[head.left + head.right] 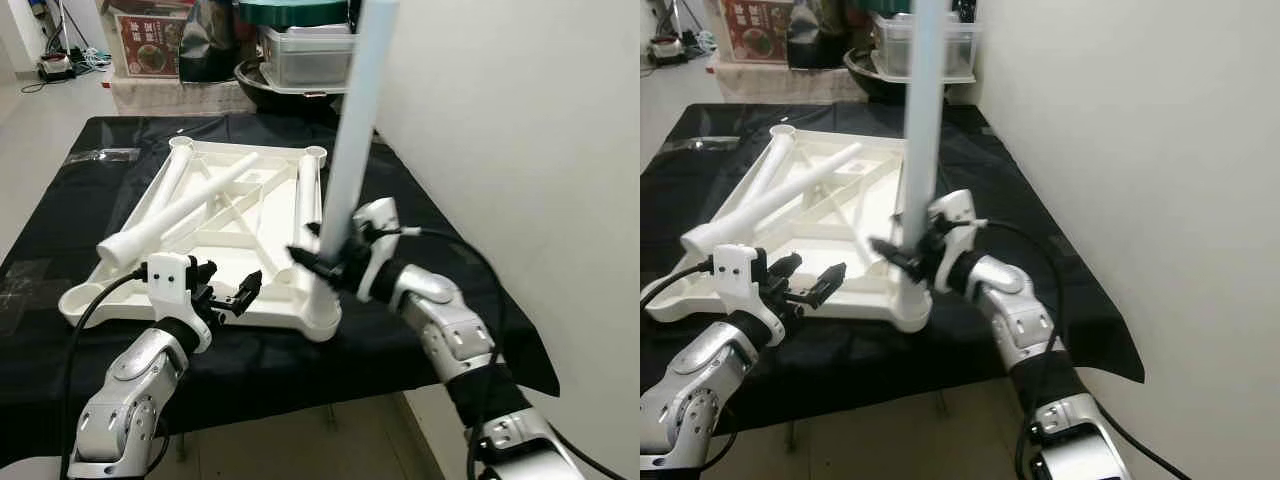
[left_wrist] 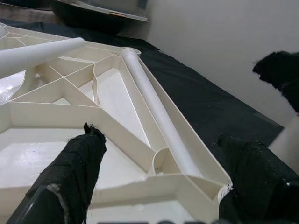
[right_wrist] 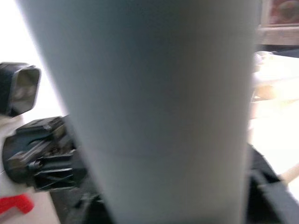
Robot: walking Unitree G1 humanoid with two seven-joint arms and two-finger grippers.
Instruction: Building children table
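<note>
At inspection, the left gripper (image 1: 225,296) hovered with its fingers (image 2: 77,163) spread and nothing between them, just over the near edge of the upturned white tabletop (image 1: 230,290), which lay on a table draped in black cloth (image 1: 420,210). Beside it, the right gripper (image 1: 330,262) was clenched around the lower part of a pale leg (image 1: 350,130), holding it upright at the near right corner of the tabletop (image 1: 908,300); whether the leg had seated in its socket could not be told. Further in, three legs lay loose on the tabletop: one (image 1: 170,215) slanted across the middle, one (image 1: 170,175) along the left side and one (image 1: 308,190) along the right. Assembly was judged early, one leg being fitted and three outstanding. Beyond the table stood containers (image 1: 300,50) on a low shelf.
</note>
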